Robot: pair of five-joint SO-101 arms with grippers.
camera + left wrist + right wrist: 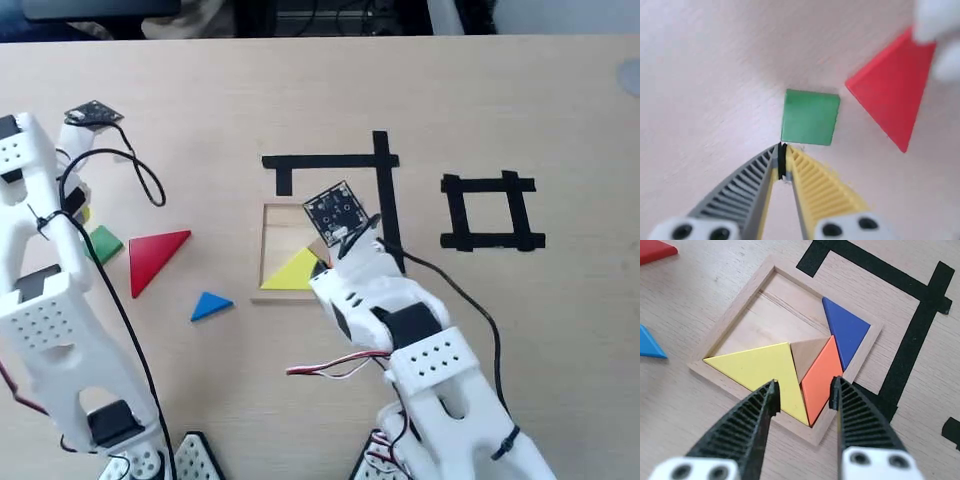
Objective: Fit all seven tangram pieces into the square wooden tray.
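Hovering over the wooden tray [735,315], the right gripper [805,387] has its jaws apart around nothing.

In the high view the right arm hides the tray's near corner, and the left arm covers part of the green square [809,117]. The tray holds a yellow triangle [762,371], an orange parallelogram [821,380] touching it, and a dark blue triangle [847,330]. Whether the wood-coloured triangle between them is a piece or bare floor cannot be told. The left gripper [782,150], fingers pressed together and empty, sits just beside the green square. The red triangle [152,258] and light blue triangle [209,305] lie on the table [480,90], left of the tray, with black tape marks [488,212] to its right.
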